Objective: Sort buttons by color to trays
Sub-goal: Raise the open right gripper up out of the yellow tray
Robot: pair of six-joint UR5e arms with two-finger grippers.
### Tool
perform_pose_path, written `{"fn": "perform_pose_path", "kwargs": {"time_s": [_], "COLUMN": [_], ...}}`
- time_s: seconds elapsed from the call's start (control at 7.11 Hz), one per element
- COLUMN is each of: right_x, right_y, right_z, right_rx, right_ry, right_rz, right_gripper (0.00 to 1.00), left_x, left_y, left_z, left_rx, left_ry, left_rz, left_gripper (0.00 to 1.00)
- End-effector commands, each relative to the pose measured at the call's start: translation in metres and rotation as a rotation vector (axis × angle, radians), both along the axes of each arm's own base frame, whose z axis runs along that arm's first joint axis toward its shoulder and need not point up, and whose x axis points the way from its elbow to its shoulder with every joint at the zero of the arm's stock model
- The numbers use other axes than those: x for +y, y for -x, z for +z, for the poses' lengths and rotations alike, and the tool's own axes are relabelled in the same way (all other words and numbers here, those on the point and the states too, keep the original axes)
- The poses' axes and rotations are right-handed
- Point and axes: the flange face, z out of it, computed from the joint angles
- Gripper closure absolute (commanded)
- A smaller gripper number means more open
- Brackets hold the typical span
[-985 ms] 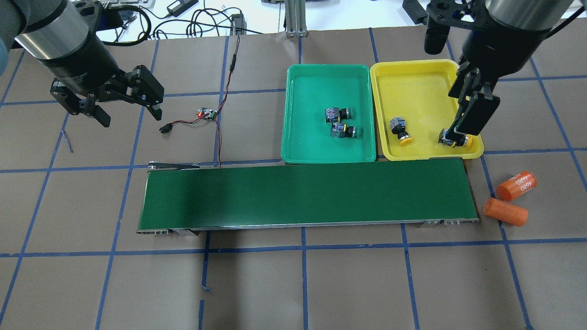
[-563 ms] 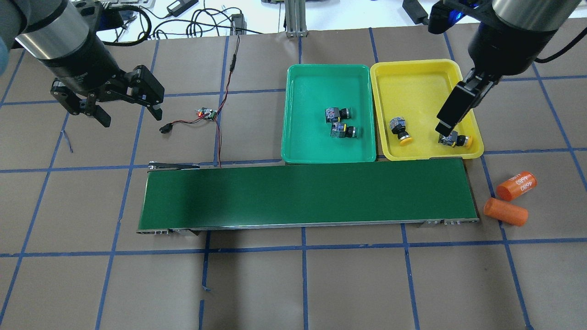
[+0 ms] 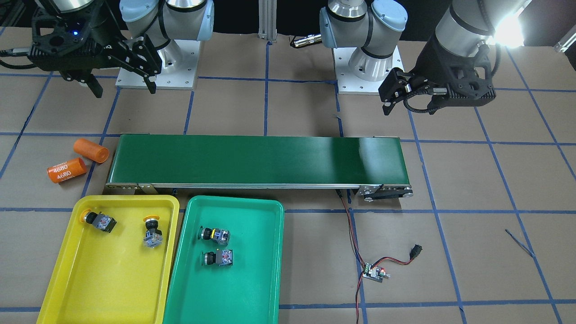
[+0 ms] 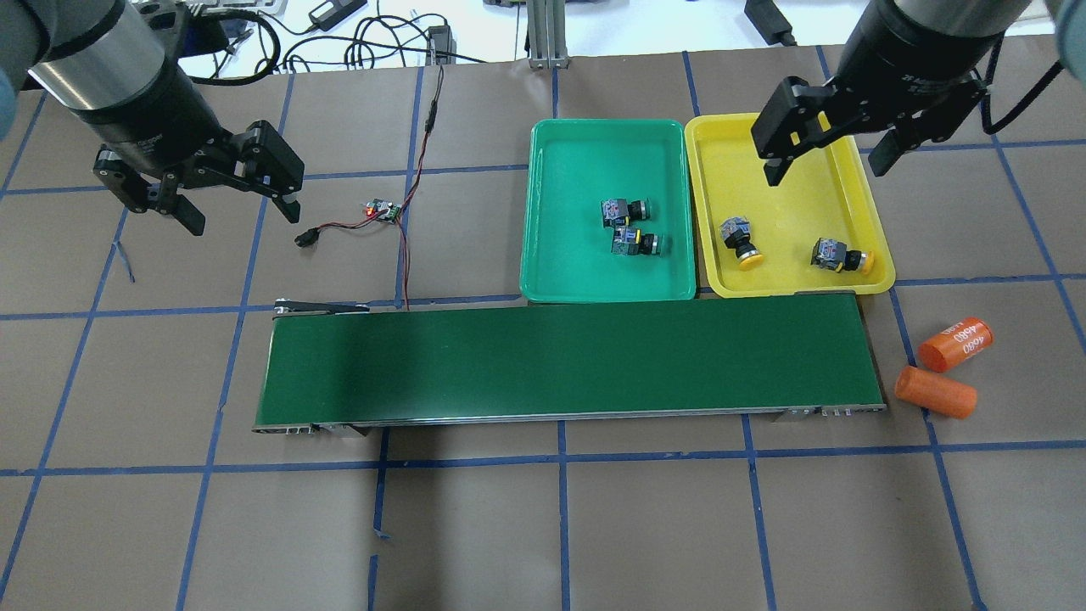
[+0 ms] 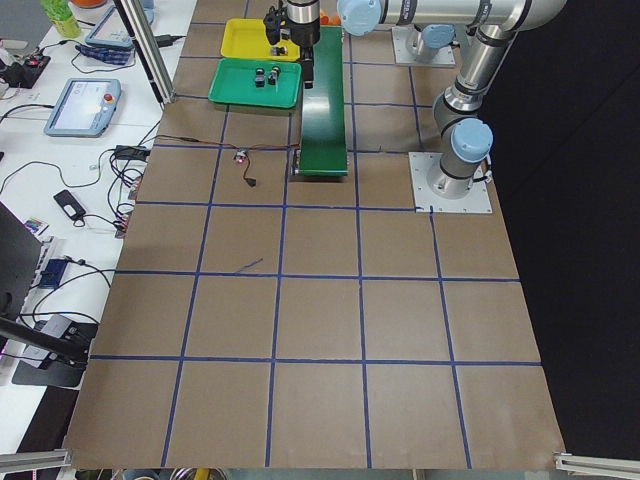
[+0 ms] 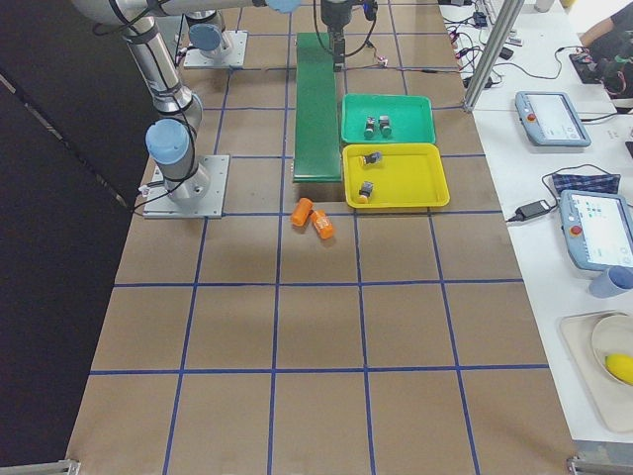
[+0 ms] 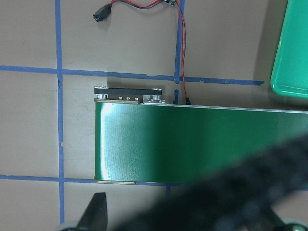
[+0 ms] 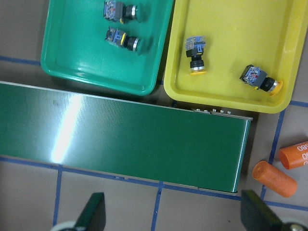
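Two yellow-capped buttons (image 4: 740, 242) (image 4: 838, 255) lie on their sides in the yellow tray (image 4: 789, 136), toward its conveyor-side end. Two more buttons (image 4: 624, 210) (image 4: 636, 243) lie in the green tray (image 4: 585, 153); their caps are green. My right gripper (image 4: 825, 168) hangs open and empty above the yellow tray, well clear of both buttons. In the right wrist view its fingers (image 8: 94, 211) frame the conveyor, with both trays above them. Far to the left, my left gripper (image 4: 240, 214) hangs open and empty over bare table.
A long dark green conveyor belt (image 4: 568, 361) runs in front of both trays. Two orange cylinders (image 4: 956, 344) (image 4: 935, 392) lie off its right end. A small circuit board (image 4: 383, 210) with red-black wires lies near the left gripper. Cables clutter the far edge.
My right gripper has stayed open, empty and high up, turned and moved back a little over the yellow tray. The buttons stay put. The left arm has not moved.
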Motion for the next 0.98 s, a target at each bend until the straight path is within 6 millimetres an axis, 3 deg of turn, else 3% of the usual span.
{"fn": "perform_pose_path", "kwargs": {"time_s": [0.0,0.42,0.84], "right_x": [-0.003,0.005,0.005], "right_y": [-0.013,-0.015,-0.015], "right_z": [-0.007,-0.025,-0.026], "right_rx": [0.011,0.010,0.007], "right_ry": [-0.008,-0.042,-0.044], "right_rz": [-0.060,-0.053,-0.056], "right_gripper": [0.00,0.00,0.00], "left_x": [0.000,0.000,-0.003], "left_y": [0.000,-0.001,-0.002], "left_z": [0.000,0.001,0.000], "left_rx": [0.000,0.000,-0.001], "left_ry": [0.000,0.002,0.009], "left_rz": [-0.001,0.000,0.002], "left_gripper": [0.00,0.00,0.00]}}
